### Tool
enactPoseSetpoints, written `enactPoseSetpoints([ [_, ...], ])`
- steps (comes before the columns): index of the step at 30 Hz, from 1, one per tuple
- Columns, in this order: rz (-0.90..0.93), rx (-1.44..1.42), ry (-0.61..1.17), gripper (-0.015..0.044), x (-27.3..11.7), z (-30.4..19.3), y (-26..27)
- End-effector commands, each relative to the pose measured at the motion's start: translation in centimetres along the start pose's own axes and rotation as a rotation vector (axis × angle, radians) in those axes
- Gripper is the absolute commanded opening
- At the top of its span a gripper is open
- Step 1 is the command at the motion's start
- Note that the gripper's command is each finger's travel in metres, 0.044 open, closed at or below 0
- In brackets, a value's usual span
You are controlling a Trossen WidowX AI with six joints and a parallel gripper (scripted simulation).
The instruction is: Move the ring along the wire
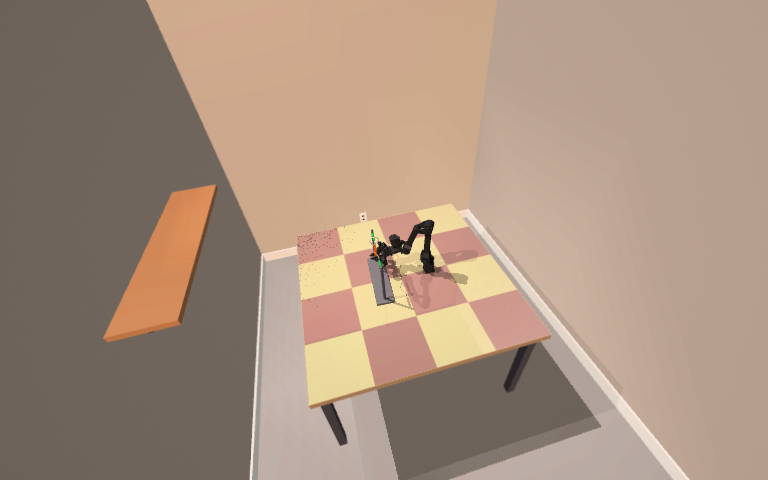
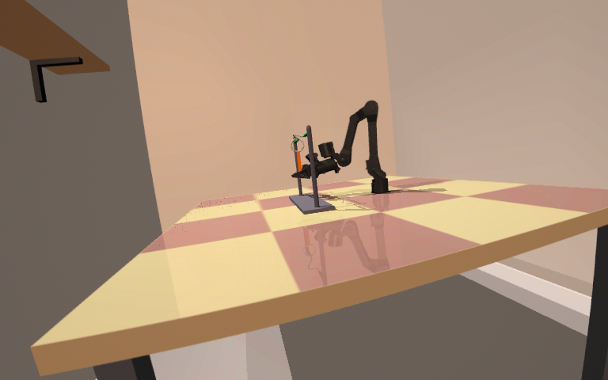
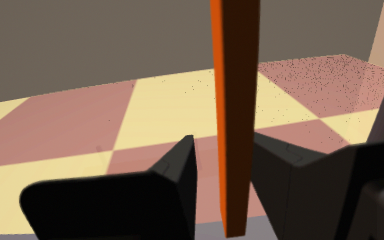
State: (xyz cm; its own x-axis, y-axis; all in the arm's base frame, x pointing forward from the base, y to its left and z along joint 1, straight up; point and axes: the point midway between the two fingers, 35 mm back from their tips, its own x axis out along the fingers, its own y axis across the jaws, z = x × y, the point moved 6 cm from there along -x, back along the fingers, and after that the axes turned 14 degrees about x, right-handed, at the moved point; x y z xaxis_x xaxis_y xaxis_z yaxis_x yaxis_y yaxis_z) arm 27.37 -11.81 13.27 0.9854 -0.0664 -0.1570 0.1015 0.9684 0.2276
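Note:
The orange handle hangs down from the ring. The ring hangs at the green wire part beside the far post. The other green part is beside the near post, with thin grey wire between them. My gripper is open around the lower handle. In the wrist view the handle stands between the fingers, close against or touching the right one, with a gap at the left finger. The ring is outside the wrist view.
Both posts stand on a grey base on the checkered table. The near post stands in front of my gripper in the exterior view. A dark post edge shows at the right of the wrist view.

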Motion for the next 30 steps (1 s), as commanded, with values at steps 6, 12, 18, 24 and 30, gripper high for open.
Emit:
enactPoseSetpoints([
  [6,0.0,0.0,0.0,-0.0102,0.0,0.0,0.0],
  [12,0.0,0.0,0.0,-0.015,0.0,0.0,0.0],
  [18,0.0,0.0,0.0,-0.015,0.0,0.2,0.0],
  [24,-0.002,0.0,-0.001,-0.015,-0.2,1.3,0.3],
  [30,-0.004,0.0,-0.002,-0.015,-0.3,1.9,0.4],
])
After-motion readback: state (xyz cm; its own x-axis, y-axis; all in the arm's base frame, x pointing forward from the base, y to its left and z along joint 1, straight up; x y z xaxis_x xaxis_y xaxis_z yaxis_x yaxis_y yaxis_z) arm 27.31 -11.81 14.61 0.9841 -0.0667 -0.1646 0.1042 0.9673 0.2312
